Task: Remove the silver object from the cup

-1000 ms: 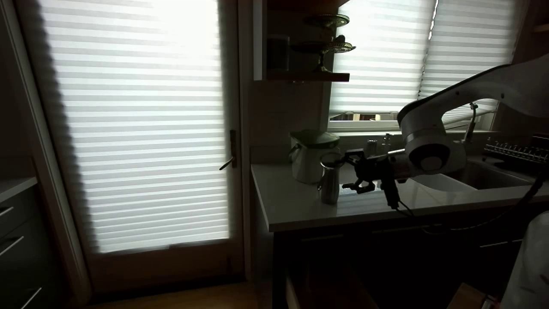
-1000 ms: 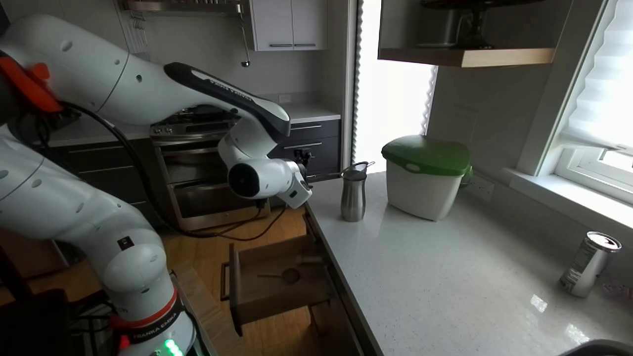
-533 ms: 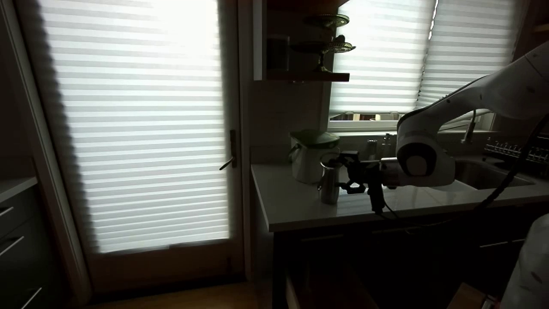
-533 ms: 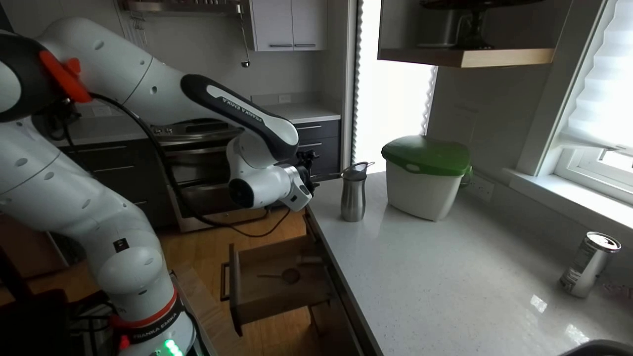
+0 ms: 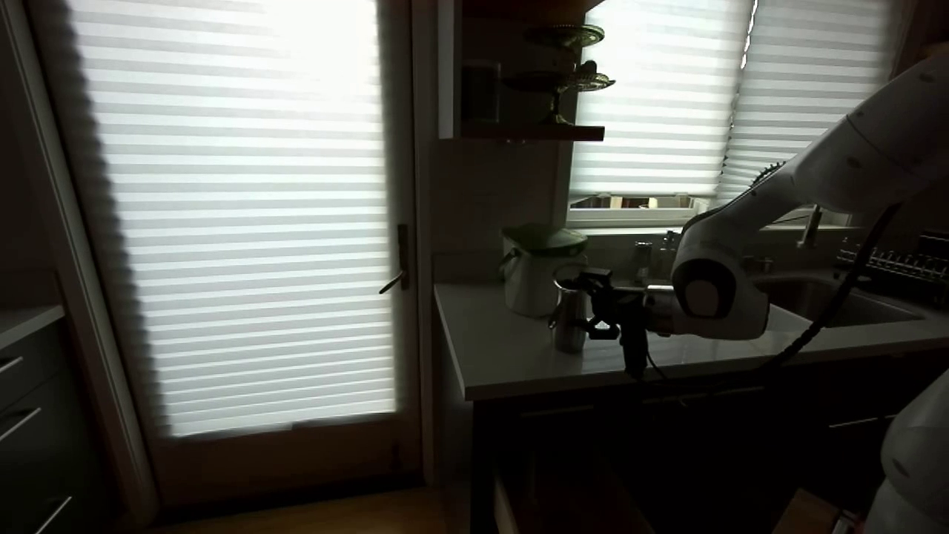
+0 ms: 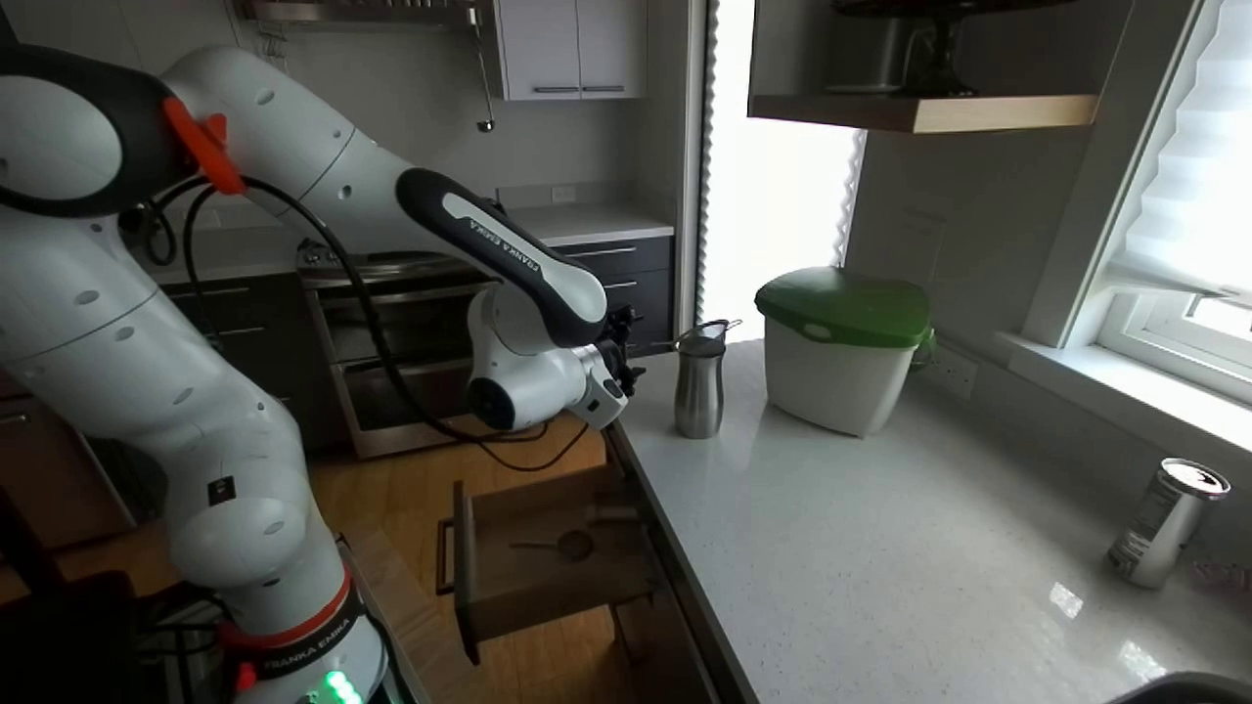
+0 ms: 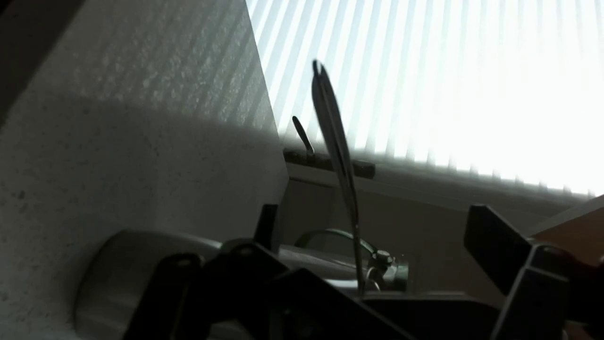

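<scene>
Wrist view: two fingers (image 7: 495, 250) wide apart, empty; one silver object (image 7: 336, 137) shows between them, one cup (image 7: 118, 274) behind.

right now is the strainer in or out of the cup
In, at least partly: in an exterior view the strainer sits in the mouth of the upright cup; how deep it reaches is hidden.

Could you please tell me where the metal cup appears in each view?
In an exterior view, the metal cup stands right of centre, slightly below mid-height.
In an exterior view, the metal cup stands slightly right of and below centre.
In the wrist view, the metal cup appears sideways at lower left, partly behind the open jaws.
Shared landmark: the countertop under it.
</scene>
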Robot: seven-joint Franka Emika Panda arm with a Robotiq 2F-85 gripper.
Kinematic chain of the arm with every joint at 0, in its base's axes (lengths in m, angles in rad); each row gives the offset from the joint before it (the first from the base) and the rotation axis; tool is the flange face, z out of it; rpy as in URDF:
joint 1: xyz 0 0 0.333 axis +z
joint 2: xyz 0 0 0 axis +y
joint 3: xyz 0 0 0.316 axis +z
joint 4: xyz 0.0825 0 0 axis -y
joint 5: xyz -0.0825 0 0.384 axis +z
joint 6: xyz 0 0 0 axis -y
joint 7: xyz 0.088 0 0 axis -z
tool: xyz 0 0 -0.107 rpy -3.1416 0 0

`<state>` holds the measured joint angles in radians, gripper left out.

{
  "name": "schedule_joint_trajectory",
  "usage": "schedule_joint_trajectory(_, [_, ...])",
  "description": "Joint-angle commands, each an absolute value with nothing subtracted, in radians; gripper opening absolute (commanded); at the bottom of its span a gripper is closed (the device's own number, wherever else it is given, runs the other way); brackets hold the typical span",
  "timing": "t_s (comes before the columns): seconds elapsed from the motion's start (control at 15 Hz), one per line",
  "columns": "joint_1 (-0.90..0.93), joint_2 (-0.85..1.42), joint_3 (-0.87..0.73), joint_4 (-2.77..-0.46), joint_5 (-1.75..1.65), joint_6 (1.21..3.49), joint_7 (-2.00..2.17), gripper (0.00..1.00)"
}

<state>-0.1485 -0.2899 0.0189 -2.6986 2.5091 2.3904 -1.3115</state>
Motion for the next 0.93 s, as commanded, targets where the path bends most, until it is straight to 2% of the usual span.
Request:
schedule_joint_trajectory(0.0, [-0.186, -0.251, -0.004, -2.678, 2.506, 2.340, -1.329, 1.00])
schedule_joint_trajectory(0.87, [-0.173, -0.227, -0.017, -2.673, 2.506, 2.258, -1.295, 1.00])
